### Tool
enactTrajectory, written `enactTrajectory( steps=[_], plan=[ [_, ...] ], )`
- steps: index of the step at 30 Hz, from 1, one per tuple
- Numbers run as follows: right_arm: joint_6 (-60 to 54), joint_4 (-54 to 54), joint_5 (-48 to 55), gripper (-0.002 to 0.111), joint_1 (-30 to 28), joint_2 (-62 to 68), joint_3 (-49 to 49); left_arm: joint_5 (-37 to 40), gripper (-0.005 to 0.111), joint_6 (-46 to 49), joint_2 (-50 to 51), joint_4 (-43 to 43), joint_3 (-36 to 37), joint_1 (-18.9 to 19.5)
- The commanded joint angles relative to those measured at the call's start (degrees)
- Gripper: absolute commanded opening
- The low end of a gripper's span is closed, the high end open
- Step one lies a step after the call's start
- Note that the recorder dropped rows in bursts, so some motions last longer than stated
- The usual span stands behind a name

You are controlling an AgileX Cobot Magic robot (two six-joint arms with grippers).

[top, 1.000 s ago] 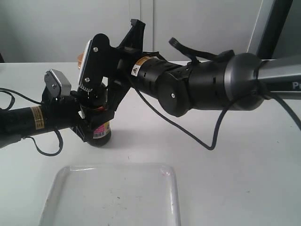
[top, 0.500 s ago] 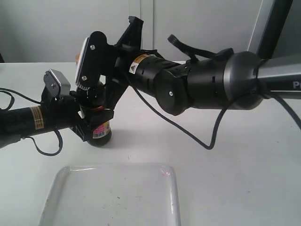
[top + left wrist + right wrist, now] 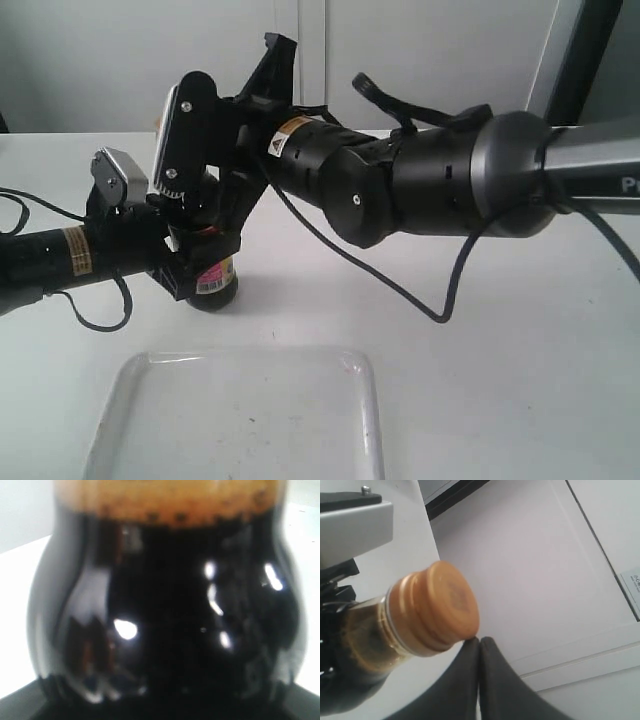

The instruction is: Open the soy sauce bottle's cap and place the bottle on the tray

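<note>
The soy sauce bottle (image 3: 214, 281) stands on the white table beyond the tray (image 3: 240, 420), and only its lower label shows between the arms. My left gripper (image 3: 198, 262) is shut on its body; the dark liquid of the bottle (image 3: 170, 615) fills the left wrist view. The golden-orange cap (image 3: 437, 609) sits closed on the neck. My right gripper (image 3: 480, 641) is shut with nothing between its fingers, and its tips touch the cap's lower edge. Seen from the exterior camera, the right gripper (image 3: 172, 135) reaches across to the bottle's top and hides the cap.
The right arm (image 3: 430, 185) spans the table from the right, with a loose black cable (image 3: 400, 290) hanging beneath it. The left arm (image 3: 60, 255) lies along the left. The tray holds nothing. A grey wall stands behind.
The right arm and its gripper have shifted slightly left and up at the bottle's top. The bottle, the left gripper and the tray have not moved.
</note>
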Motion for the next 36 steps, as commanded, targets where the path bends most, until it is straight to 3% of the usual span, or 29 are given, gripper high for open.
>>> enactTrajectory(
  steps=[1, 6, 36],
  plan=[
    [-11.5, 7.5, -0.2, 0.000, 3.5, -0.3, -0.6, 1.2, 0.000, 0.5, 0.0, 1.6, -0.1, -0.5],
    [-21.8, 16.4, -1.5, 0.000, 4.0, -0.2, -0.6, 1.2, 0.000, 0.5, 0.0, 1.6, -0.1, -0.5],
    [-19.6, 16.5, -0.4, 0.000, 5.3, 3.2, -3.1, 1.2, 0.000, 0.7, 0.0, 1.6, -0.1, -2.2]
  ],
)
